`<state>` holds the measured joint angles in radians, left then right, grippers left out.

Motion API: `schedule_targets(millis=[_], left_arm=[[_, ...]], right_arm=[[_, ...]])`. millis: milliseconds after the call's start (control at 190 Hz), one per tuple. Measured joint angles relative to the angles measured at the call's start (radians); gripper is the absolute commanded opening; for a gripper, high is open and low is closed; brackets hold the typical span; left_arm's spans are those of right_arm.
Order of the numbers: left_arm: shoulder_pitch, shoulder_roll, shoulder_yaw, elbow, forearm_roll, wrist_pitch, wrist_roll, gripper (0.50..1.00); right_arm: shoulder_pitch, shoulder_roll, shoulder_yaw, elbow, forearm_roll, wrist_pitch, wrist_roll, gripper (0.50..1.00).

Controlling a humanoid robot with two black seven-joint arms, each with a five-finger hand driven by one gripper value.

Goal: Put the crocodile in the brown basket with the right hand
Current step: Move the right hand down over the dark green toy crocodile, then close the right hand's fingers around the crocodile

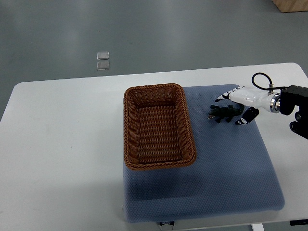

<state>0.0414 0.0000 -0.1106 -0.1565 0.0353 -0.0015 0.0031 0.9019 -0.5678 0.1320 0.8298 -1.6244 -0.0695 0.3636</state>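
A small dark green toy crocodile lies on the blue mat, just right of the brown wicker basket. The basket is rectangular, with nothing in it, and sits on the mat's left part. My right hand, white with black fingertips, comes in from the right edge and hovers over the crocodile's right end. Its fingers reach out above the toy and the thumb sits below it; they are spread and not closed on it. My left arm is out of sight.
The mat lies on a white table whose left half is bare. Two small clear squares lie on the grey floor beyond the table's far edge. A black cable loops above my right wrist.
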Motion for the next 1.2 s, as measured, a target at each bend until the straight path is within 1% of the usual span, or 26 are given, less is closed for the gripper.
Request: schedule_targets(millis=[956, 1092, 1197], left_arm=[[0.0, 0.0, 0.0, 0.0, 0.0, 0.0, 0.0, 1.0], [0.0, 0.0, 0.0, 0.0, 0.0, 0.0, 0.0, 1.0], [0.0, 0.0, 0.0, 0.0, 0.0, 0.0, 0.0, 1.0]], right_arm=[[0.008, 0.043, -0.019, 0.012, -0.035, -0.006, 0.0, 0.862], [0.008, 0.051, -0.022, 0.007, -0.044, -0.013, -0.001, 0.846], [0.008, 0.053, -0.023, 0.003, -0.053, -0.015, -0.002, 0.807]])
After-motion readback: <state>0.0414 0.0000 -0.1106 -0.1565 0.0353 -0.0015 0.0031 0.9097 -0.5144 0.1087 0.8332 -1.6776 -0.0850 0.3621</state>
